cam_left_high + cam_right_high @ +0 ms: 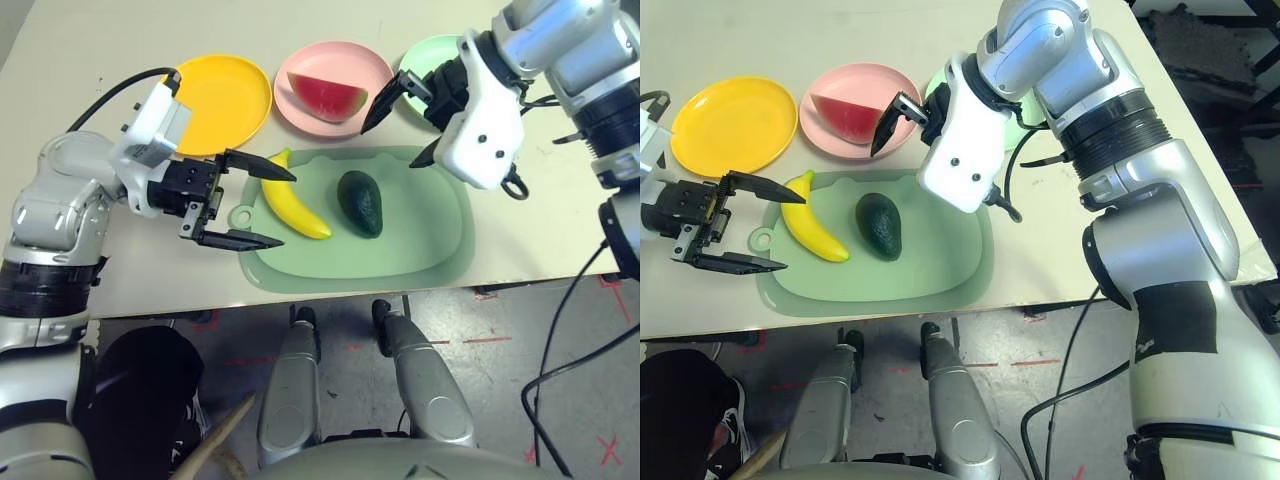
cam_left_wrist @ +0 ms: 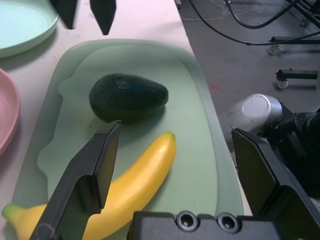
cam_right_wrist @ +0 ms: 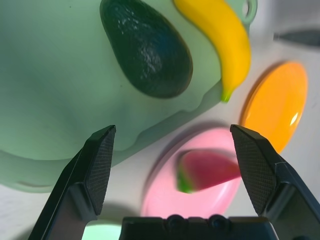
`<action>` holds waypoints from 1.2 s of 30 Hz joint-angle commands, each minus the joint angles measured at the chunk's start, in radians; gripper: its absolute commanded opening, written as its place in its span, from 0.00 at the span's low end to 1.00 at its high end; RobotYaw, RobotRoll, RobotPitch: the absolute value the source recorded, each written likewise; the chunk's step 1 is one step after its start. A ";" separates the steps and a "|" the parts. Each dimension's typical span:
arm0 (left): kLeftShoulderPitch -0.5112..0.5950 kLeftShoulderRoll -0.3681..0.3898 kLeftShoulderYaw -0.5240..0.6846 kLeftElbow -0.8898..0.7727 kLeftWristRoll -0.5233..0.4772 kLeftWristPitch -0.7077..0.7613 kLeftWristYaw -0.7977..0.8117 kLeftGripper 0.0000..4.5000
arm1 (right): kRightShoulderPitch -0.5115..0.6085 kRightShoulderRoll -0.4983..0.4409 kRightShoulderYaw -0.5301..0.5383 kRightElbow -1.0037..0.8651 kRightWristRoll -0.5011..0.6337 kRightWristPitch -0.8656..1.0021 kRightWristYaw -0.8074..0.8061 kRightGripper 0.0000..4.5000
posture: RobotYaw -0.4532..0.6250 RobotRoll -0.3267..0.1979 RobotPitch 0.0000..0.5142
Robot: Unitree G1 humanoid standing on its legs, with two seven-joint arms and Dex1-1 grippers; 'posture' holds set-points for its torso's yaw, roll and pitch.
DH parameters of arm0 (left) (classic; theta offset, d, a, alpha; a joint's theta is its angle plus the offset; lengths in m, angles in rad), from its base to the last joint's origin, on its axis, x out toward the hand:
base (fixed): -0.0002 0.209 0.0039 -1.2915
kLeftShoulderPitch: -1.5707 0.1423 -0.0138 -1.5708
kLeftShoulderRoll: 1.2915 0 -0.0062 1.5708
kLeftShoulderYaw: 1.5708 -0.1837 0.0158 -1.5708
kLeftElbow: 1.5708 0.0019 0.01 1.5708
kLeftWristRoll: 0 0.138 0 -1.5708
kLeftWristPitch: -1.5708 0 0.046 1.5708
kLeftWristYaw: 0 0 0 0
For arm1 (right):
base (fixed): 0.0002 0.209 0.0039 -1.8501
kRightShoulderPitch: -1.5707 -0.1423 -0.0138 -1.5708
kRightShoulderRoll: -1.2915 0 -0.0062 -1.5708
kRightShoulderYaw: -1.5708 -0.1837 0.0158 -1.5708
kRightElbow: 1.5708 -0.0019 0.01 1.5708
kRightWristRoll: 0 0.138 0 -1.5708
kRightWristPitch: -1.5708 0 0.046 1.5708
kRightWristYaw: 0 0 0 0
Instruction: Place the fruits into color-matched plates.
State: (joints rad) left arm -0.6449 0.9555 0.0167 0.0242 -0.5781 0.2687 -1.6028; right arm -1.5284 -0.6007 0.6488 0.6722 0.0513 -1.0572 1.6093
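Watermelon [image 1: 327,98] on pink plate [image 1: 306,62], banana [image 1: 293,208] + avocado [image 1: 361,204] on mat [image 1: 430,225]

Three plates [image 1: 235,110], three fruits [image 1: 362,205], one mat [image 1: 425,225].

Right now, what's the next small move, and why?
Probably ease the open left hand a little toward the banana and line its fingers up across it. The banana is still on the mat, right by those fingertips, and the yellow plate is bare; the melon already sits on the pink one.
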 commanded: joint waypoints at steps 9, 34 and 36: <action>0.002 0.023 -0.015 0.013 -0.001 -0.006 -0.012 1.00 | -0.010 0.032 0.016 0.007 -0.019 -0.148 0.000 0.99 | 0.34 0.62 0.79; -0.027 0.099 -0.094 -0.068 0.021 0.138 0.005 1.00 | 0.004 0.105 0.153 -0.039 -0.098 -0.244 -0.154 0.99 | 0.36 0.62 0.83; -0.034 0.088 -0.094 -0.067 0.039 0.132 0.016 1.00 | 0.013 0.100 0.170 -0.047 -0.089 -0.242 -0.155 0.99 | 0.36 0.62 0.83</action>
State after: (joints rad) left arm -0.6792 1.0450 -0.0726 -0.0240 -0.5576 0.4030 -1.5909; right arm -1.5289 -0.5051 0.7869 0.6634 -0.0429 -1.2991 1.4603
